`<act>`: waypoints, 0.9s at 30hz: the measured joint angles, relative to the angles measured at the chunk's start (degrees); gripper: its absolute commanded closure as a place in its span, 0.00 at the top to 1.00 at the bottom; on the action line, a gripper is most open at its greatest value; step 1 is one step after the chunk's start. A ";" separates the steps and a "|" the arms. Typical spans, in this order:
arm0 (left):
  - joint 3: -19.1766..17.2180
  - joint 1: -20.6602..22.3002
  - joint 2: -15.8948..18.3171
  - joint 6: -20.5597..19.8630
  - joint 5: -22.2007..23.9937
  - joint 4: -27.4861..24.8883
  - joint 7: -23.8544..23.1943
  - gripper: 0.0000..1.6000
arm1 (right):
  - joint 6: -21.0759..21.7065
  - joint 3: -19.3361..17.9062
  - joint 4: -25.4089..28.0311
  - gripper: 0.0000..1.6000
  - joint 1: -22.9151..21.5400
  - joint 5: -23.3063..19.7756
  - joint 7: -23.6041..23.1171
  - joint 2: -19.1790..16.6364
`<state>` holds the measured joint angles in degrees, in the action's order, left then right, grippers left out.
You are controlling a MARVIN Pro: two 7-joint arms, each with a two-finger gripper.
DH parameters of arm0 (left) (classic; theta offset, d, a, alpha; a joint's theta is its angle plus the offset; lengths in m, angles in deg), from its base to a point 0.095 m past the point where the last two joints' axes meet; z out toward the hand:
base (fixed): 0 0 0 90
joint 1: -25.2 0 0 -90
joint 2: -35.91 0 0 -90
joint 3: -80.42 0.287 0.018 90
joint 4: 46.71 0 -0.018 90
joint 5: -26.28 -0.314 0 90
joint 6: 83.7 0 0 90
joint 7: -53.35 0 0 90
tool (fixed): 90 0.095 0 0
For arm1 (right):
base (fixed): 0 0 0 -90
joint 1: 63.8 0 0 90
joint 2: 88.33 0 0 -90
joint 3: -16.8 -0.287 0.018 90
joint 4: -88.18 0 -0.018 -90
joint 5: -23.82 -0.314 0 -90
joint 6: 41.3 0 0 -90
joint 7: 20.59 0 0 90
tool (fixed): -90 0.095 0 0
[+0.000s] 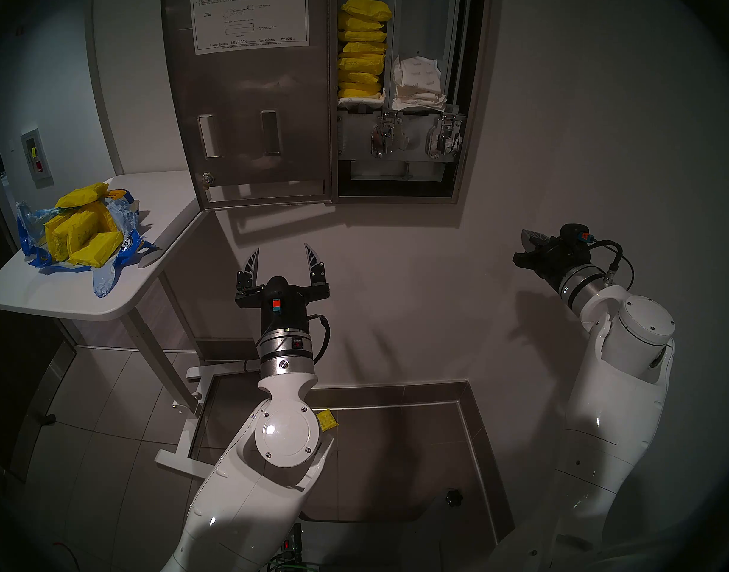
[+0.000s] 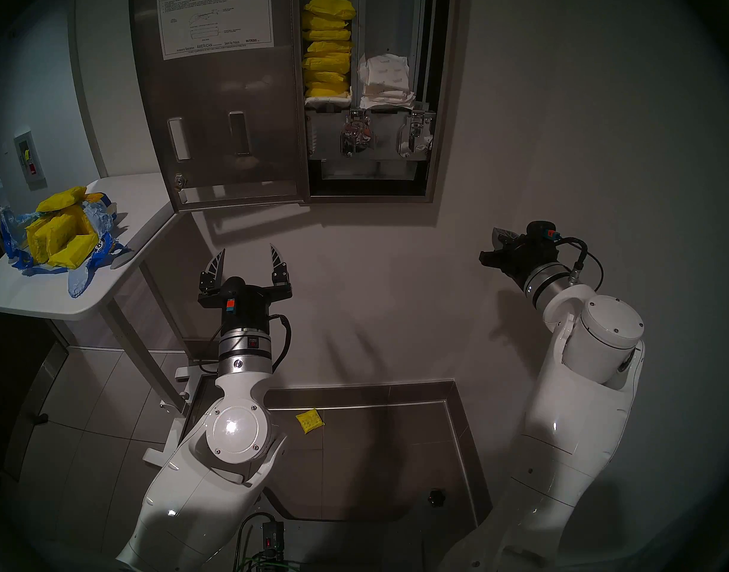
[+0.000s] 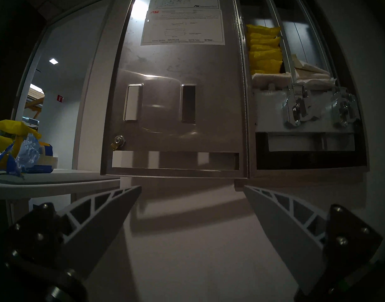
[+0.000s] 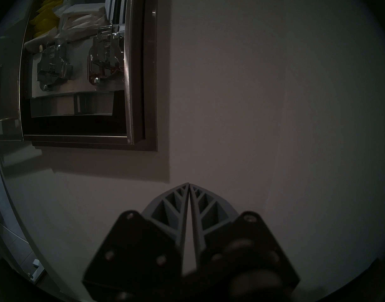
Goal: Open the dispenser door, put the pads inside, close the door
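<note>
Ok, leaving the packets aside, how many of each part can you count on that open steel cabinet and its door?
Chutes: 2
Lever mechanisms: 2
Lever slots in the dispenser door: 2
Round lock: 1
Long slot: 1
Total: 8

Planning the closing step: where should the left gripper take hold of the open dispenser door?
On the dispenser door, take the free left edge near the lock, coming from below with the open left gripper: the hinge is on the right, so that edge swings most easily.
</note>
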<state>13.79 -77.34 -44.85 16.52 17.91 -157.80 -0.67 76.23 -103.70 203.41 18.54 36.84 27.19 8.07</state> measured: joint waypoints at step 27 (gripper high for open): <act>-1.00 -5.13 3.22 -4.12 3.05 -13.45 -1.71 1.00 | -0.03 0.03 -0.01 0.26 0.08 -0.14 -0.09 -0.11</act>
<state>12.79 -82.47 -41.63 12.40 20.96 -171.25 -2.38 76.19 -103.67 203.40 18.62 36.70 27.10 7.96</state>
